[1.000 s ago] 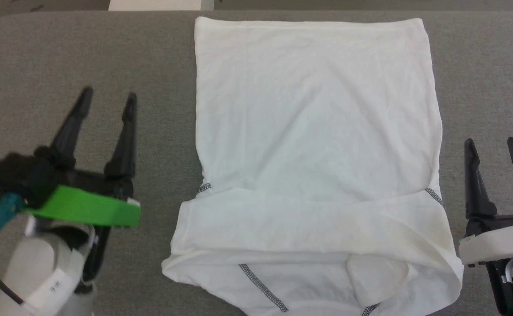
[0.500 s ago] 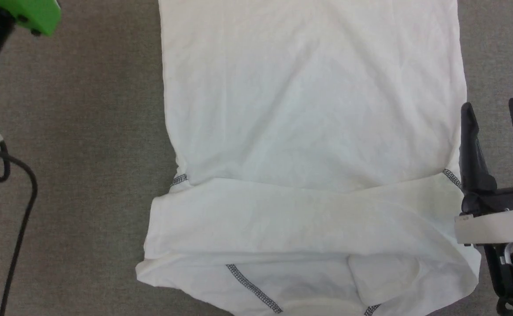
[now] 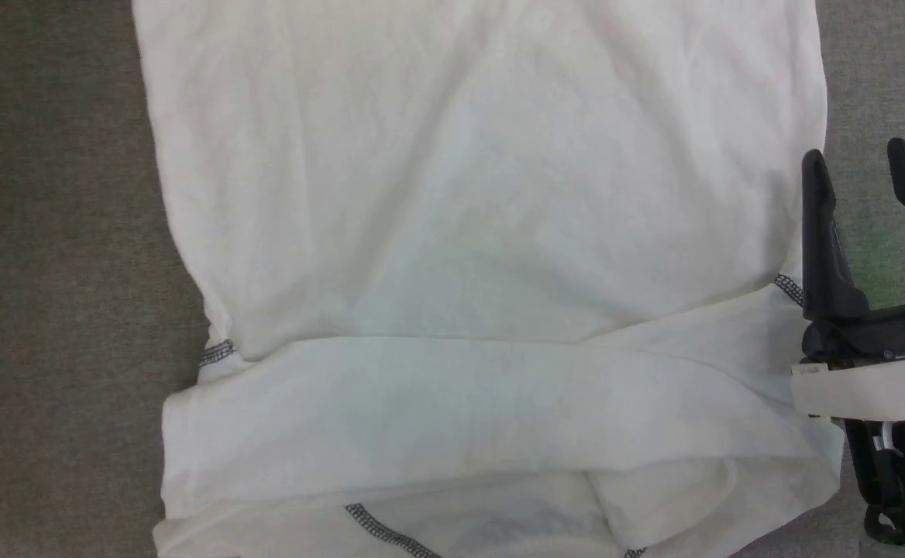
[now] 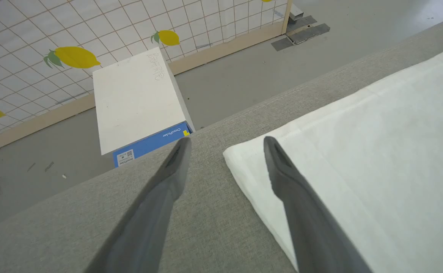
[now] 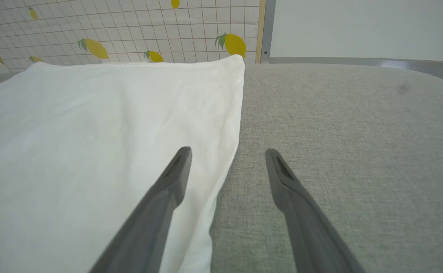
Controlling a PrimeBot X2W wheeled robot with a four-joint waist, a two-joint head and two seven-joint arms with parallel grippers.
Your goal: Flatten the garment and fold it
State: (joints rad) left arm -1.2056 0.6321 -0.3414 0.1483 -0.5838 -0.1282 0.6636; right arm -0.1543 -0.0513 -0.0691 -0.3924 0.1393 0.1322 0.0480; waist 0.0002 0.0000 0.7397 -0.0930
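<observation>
- The garment (image 3: 483, 232) lies spread on the grey table (image 3: 49, 310), with its body smooth and only faintly creased. A band of cloth is turned across the near part.
- Short lengths of dark zigzag seam (image 3: 216, 353) show at both ends of that band, and another shows at the near edge. I take it the sleeves are already laid in over the chest.
- From how it lies, flattening looks done and the folding is part way through. The step in hand seems to be getting both hands to the cloth's edges for the next fold.
- The right hand (image 3: 855, 155) is just beside the garment's right edge, close to the seam there. Its fingers are spread wide and nothing is between them.
- In the right wrist view, one finger of the right hand (image 5: 228, 152) stands over the cloth's border and the other over bare table.
- The left hand (image 4: 227, 141) is at a hemmed corner of the garment (image 4: 377, 151) near the table's far edge. It too is fully spread and empty, one finger over the cloth and one over the table.
- The right hand's fingertips do not touch the cloth. Whether the left hand's do cannot be told.
- The next move likely needs each hand to come down astride its edge and close on it. The fabric is thin and lies close to the table, so one finger must get under it.
- Lifting unevenly could drag the laid-in band out of place.
- Beyond the table stands a white box (image 4: 134, 98) with a blue side, on the floor before a lemon-printed screen (image 4: 73, 57).
</observation>
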